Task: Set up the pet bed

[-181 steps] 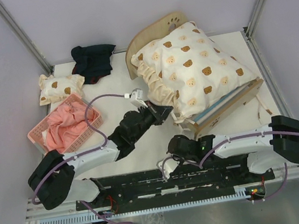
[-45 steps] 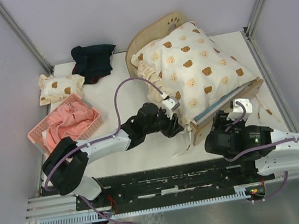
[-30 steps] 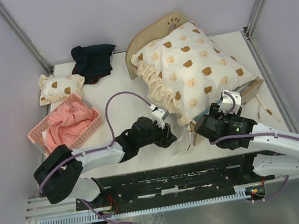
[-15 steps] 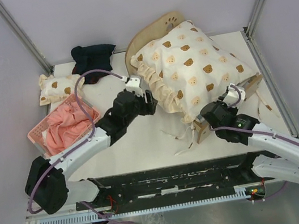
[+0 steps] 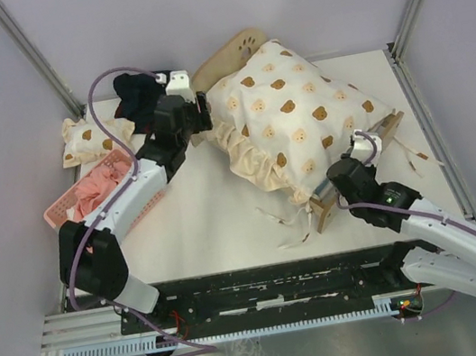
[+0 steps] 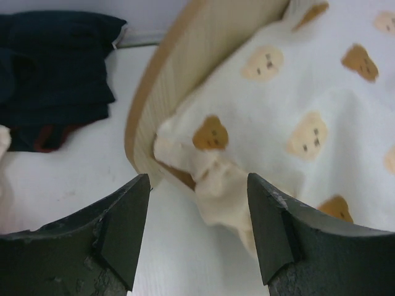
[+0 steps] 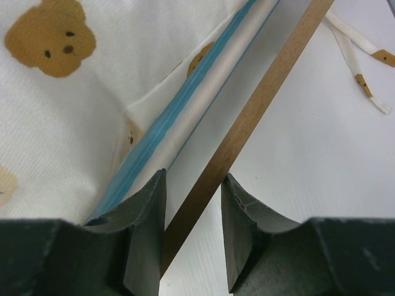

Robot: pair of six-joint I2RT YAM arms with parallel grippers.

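The left claw (image 6: 197, 185) is spread wide, released, its two dark fingers (image 6: 126, 228) straddling the lower edge of the arched headboard (image 6: 166, 80) and a bunched corner of the cream bear-print quilt (image 6: 308, 111), touching neither in the wrist view. The right claw (image 7: 192, 237) sits narrowly parted around the thin plywood footboard (image 7: 265, 105). The board leans against the left finger and a sliver of white table shows beside the right one, so I cannot tell whether it is pinched. Just inside that board runs the blue-striped edge of the mattress (image 7: 179, 105), with the quilt heaped over it. From above, the pet bed (image 5: 239, 47) lies diagonally across the far right part of the table (image 5: 216, 209), paw-print headboard toward the back middle, footboard toward the right arm. Quilt ties (image 5: 287, 225) trail off its near corner. Beside the left arm lie a dark cloth (image 5: 140, 94), a small bear-print pillow (image 5: 89, 137) and a pink basket (image 5: 61, 212) holding pink fabric.
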